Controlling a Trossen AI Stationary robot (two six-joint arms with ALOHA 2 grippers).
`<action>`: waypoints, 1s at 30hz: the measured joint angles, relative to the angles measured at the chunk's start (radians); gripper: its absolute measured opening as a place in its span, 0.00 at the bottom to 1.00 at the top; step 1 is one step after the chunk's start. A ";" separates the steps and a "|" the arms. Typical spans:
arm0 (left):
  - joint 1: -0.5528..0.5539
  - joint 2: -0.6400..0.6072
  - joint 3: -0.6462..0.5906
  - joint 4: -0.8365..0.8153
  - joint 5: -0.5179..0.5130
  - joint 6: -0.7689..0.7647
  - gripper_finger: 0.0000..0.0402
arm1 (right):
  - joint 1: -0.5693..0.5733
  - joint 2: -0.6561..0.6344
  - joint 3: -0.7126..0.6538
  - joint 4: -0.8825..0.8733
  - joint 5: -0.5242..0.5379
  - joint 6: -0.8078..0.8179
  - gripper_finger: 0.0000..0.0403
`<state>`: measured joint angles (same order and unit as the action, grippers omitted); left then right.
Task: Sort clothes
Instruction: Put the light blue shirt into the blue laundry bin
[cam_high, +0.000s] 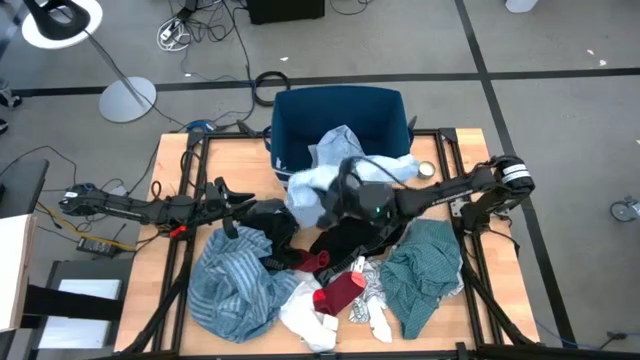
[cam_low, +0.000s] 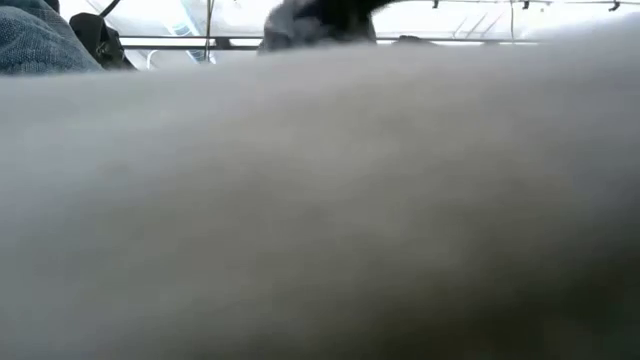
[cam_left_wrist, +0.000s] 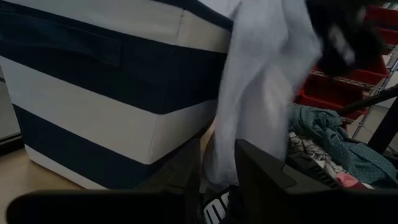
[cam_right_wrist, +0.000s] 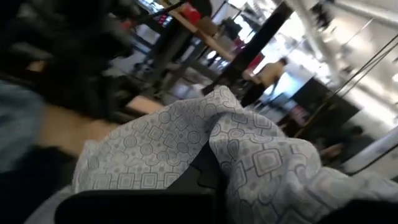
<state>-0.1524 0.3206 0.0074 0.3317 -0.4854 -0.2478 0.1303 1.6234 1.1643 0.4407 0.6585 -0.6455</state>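
A wooden table (cam_high: 170, 160) seen from above carries a heap of clothes, with a dark blue fabric bin (cam_high: 340, 105) standing at its far edge. Nearest the front edge lie a white garment (cam_high: 305, 318) and a dark red one (cam_high: 342, 292), with a black-and-white patterned piece (cam_high: 375, 285) just beside them. To the left of these spreads a blue striped garment (cam_high: 232, 285), and to the right a teal green garment (cam_high: 425, 270). Behind them, in the middle of the table, sits a black garment (cam_high: 350, 240). The left gripper (cam_high: 232, 207) is held up in the air at the left of the heap, beside the black cloth; its fingers (cam_left_wrist: 261, 180) stand a little apart, and whether they pinch anything cannot be told. The right gripper (cam_high: 345, 190) reaches in from the right over the middle of the heap, its fingers pressed together on a light blue garment (cam_high: 315, 185) that hangs lifted in front of the bin. In the right wrist view this cloth (cam_right_wrist: 249, 162) shows a small printed pattern of squares and circles. More light blue fabric drapes over the bin's near rim. The low view is blocked by blurred pale cloth.
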 joint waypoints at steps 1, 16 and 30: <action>0.000 0.000 0.000 0.000 0.000 0.000 0.26 | -0.014 0.000 0.044 -0.035 -0.003 -0.034 0.02; 0.000 0.000 0.000 -0.001 0.000 0.005 0.26 | -0.379 0.000 0.676 -0.356 -0.125 -0.168 0.01; 0.000 0.000 0.000 -0.001 0.000 0.028 0.26 | -0.467 0.026 0.833 -1.044 -0.342 0.280 0.01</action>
<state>-0.1520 0.3206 0.0074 0.3305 -0.4854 -0.2195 -0.3369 1.6490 1.9976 -0.6034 0.3169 -0.3652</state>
